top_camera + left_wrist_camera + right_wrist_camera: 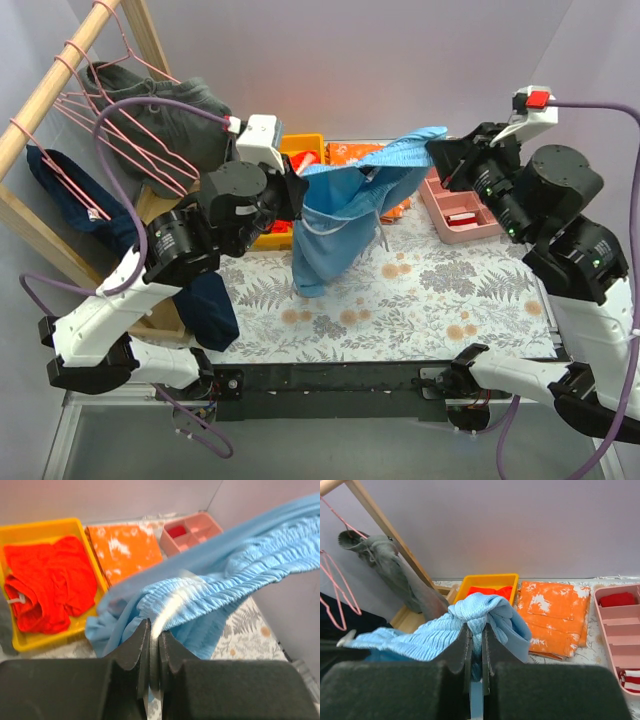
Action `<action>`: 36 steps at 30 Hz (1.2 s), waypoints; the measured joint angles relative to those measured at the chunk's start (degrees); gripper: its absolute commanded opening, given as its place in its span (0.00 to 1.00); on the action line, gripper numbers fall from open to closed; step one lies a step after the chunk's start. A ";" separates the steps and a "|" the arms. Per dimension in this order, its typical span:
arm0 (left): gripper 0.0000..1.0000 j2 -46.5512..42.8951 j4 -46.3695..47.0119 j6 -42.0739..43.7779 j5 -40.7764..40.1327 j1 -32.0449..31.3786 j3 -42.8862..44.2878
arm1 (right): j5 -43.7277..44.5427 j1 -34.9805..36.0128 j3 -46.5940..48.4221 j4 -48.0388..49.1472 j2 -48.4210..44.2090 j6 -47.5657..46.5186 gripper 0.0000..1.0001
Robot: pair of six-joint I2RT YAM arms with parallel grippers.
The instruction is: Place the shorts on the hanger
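While both arms are raised over the table [440, 300], each one has an end of the shorts [335, 225].

Left gripper [154, 630]: jaws pinched almost together, thin fold of blue waistband between them. Gathered elastic runs up and right from the tips. Seen from the top camera, the left gripper [297, 188] sits at the low left end of the waistband.

Right gripper [476, 630]: jaws also nearly closed, clamped on a bunched knot of waistband at the tips. The rest of the fabric trails left from there. From above, the right gripper [445, 155] holds the higher right end.

Shorts: waistband stretched between the two grippers, tilted, right end up. Legs hang below the left half, over the floral table. Can't tell if the lowest hem touches the table.

Behind the shorts, along the far edge:
- yellow bin [50, 526] with a red garment [45, 585] in it
- orange folded shorts [555, 612] just right of the bin
- pink divided tray [620, 630] further right, near the right gripper

Far left: wooden rack [385, 525], well apart from the shorts. A bare pink wire hanger [345, 586] is on it, among several alike; grey shorts [395, 565] hang there too. A dark navy garment [60, 180] drapes lower on the rack. No part of the shorts touches any hanger.
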 measured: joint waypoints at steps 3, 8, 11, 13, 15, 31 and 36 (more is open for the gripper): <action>0.00 1.33 1.03 4.00 -0.24 1.09 5.16 | -1.51 0.00 4.70 -2.38 1.44 0.09 0.01; 0.00 2.25 2.40 6.25 4.37 7.34 5.77 | -4.39 0.00 1.44 -1.29 1.77 1.86 0.01; 0.00 1.95 6.23 5.40 11.30 13.35 -2.67 | -3.63 -0.07 -9.31 0.28 -0.15 3.67 0.01; 0.00 2.95 8.81 4.33 16.48 16.98 -10.03 | -2.40 -0.85 -17.07 0.26 -0.11 4.59 0.01; 0.00 5.14 10.99 2.95 20.72 19.12 -16.52 | -3.91 -4.50 -23.47 1.88 1.64 5.35 0.01; 0.67 11.87 19.17 1.73 35.39 20.63 -27.43 | -28.83 -26.88 -45.31 14.88 10.60 7.19 0.83; 0.68 3.04 17.05 2.99 37.51 20.59 -19.78 | -30.40 -26.91 -43.36 16.20 7.48 5.86 0.84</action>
